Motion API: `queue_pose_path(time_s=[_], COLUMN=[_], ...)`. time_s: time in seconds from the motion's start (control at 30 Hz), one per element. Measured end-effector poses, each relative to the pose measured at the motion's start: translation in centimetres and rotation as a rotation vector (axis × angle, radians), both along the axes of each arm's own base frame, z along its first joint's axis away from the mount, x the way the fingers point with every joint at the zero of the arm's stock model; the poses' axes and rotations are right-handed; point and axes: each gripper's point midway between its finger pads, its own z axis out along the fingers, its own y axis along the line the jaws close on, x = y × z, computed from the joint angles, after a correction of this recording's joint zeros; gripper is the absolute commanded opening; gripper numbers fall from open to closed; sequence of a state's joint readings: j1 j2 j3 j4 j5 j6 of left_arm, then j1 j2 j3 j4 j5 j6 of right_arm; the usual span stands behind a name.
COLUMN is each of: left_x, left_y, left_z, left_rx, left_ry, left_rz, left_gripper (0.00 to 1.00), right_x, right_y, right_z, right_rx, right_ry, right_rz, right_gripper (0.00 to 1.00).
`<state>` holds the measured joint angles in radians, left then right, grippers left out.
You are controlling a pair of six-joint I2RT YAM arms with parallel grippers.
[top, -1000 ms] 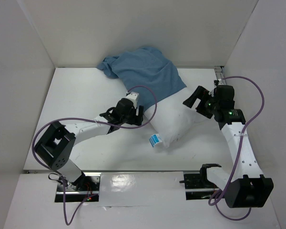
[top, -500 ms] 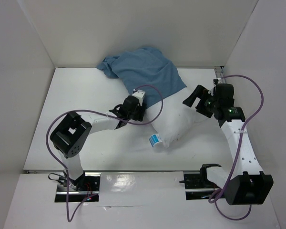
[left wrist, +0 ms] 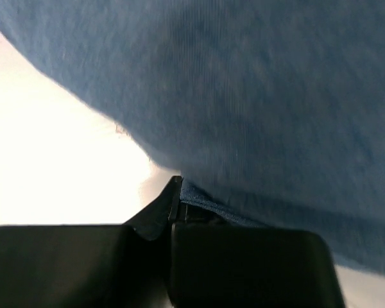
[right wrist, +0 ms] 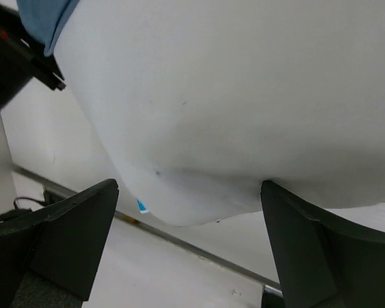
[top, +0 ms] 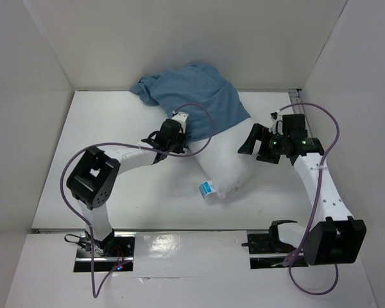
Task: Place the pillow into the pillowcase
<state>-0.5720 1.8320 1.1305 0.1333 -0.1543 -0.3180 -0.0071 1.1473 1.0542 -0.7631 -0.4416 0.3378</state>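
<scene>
The pillowcase (top: 199,99) is matt, wrinkled blue cloth; the pillow (top: 231,160) smooth white fabric; the surface (top: 112,125) plain, matt white.

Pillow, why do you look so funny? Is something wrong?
Nothing is broken. The pillow lies slantwise with only its far end covered by the pillowcase. Its white near end and a small blue tag poke out. The pillowcase is bunched and wrinkled.

The pillowcase (top: 196,96) overlies the pillow's (top: 228,163) far end (near end on the table (top: 102,122)).

White table (top: 102,122), white walls (top: 179,38) around.
</scene>
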Motion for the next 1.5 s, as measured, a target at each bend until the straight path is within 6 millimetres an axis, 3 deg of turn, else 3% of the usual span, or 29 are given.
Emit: queue_pose_path(time_s=[0.1,0.2,0.33,0.37,0.4,0.47,0.53,0.63,0.73,0.77,0.83,0.87,0.9,0.97,1.03,1.1,1.17,1.23,1.33,1.4,1.5], left_x=[-1.4,-2.7,-4.0,-4.4,-4.8,-5.8,-6.6,-7.3,-6.9,-6.5,-5.6,-5.4,-5.4,-6.2,-8.0,-10.1,-11.6,-12.7,-14.3,-14.9,-16.6], left_y=[0.1,-0.1,-1.2,-1.6,-2.0,-2.5,-3.0,-4.4,-6.1,-6.7,-8.0,-8.2,-8.5,-9.2,-10.0,-11.1,-12.1,-12.8,-12.7,-12.5,-11.6], left_z=[1.1,3.8,7.0,7.2,7.1,6.6,6.4,8.1,13.4,15.9,23.0,25.7,28.8,32.9,34.6,34.1,32.3,29.4,26.7,27.2,29.9], left_rx=[-0.022,-0.08,-0.13,-0.131,-0.129,-0.116,-0.102,-0.102,-0.135,-0.154,-0.231,-0.266,-0.312,-0.404,-0.483,-0.535,-0.548,-0.538,-0.521,-0.528,-0.554], left_ry=[0.013,-0.009,-0.049,-0.048,-0.042,-0.017,0.008,0.017,-0.035,-0.065,-0.177,-0.223,-0.275,-0.327,-0.318,-0.257,-0.174,-0.062,0.077,0.089,0.073], left_rz=[-0.027,-0.052,-0.096,-0.109,-0.12,-0.143,-0.161,-0.199,-0.226,-0.234,-0.248,-0.251,-0.259,-0.296,-0.351,-0.413,-0.457,-0.481,-0.494,-0.507,-0.541], left_gripper=[0.0,0.0,0.0,0.0,0.0,0.0,0.0,0.0,0.0,0.0,0.0,0.0,0.0,0.0,0.0,0.0,0.0,0.0,0.0,0.0,0.0], right_x=[-1.6,-3.8,-5.2,-5.2,-5.2,-4.8,-4.2,-2.0,1.6,3.1,6.4,7.4,8.0,8.2,7.3,6.8,7.0,7.1,6.3,5.0,2.7], right_y=[2.2,4.1,5.0,5.0,5.0,5.5,6.3,8.1,9.4,9.6,9.8,9.6,9.4,9.4,8.8,8.4,8.2,8.2,8.1,8.1,7.5], right_z=[-0.8,-1.6,-3.9,-4.6,-5.2,-6.0,-6.2,-5.1,-1.3,0.9,7.1,9.9,13.1,17.8,18.9,17.6,13.8,8.7,2.5,1.5,3.5], right_rx=[0.02,0.054,0.047,0.04,0.039,0.056,0.081,0.129,0.161,0.174,0.21,0.227,0.252,0.306,0.342,0.373,0.377,0.357,0.292,0.261,0.226], right_ry=[0.029,0.042,0.097,0.103,0.105,0.09,0.073,0.04,-0.02,-0.063,-0.214,-0.288,-0.378,-0.535,-0.615,-0.644,-0.59,-0.479,-0.303,-0.257,-0.287], right_rz=[0.082,0.125,0.105,0.09,0.076,0.058,0.058,0.073,0.081,0.076,0.066,0.058,0.053,0.044,0.016,-0.019,-0.055,-0.079,-0.095,-0.079,-0.054], right_gripper=[1.0,1.0,0.98,0.93,0.72,0.44,0.03,0.0,0.0,0.0,0.0,0.0,0.0,0.0,0.0,0.0,0.0,0.0,0.0,0.0,0.0])
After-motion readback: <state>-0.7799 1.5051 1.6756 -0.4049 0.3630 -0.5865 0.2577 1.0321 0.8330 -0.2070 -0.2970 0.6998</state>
